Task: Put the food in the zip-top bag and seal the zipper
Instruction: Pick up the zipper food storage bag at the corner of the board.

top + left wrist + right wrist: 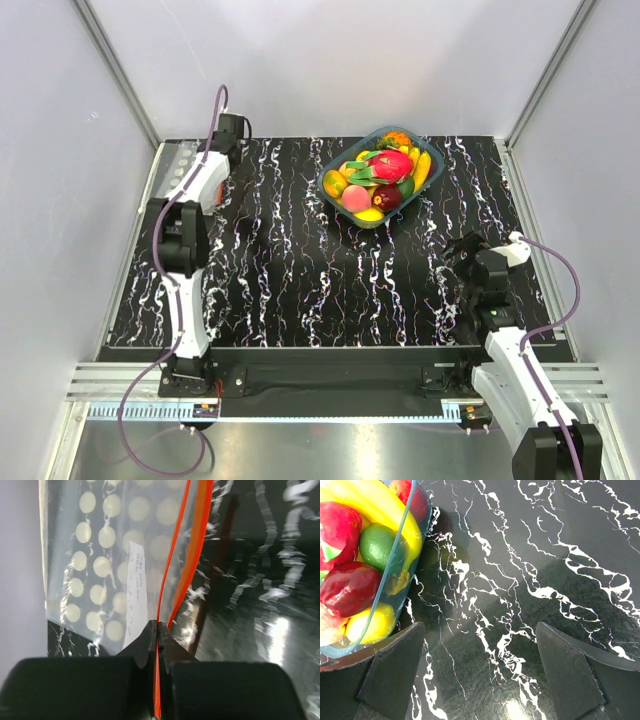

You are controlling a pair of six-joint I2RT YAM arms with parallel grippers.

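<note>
Slippage threatens: left tool [158,626] pinches only the thin zipper [201,510], so lifting could tear it free; right tool [480,670] gapes empty.

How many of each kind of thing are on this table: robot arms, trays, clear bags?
Robot arms: 2, the left arm and the right arm
Trays: 1, the tray of toy fruit
Clear bags: 1, the zip-top bag
Total: 4
</note>
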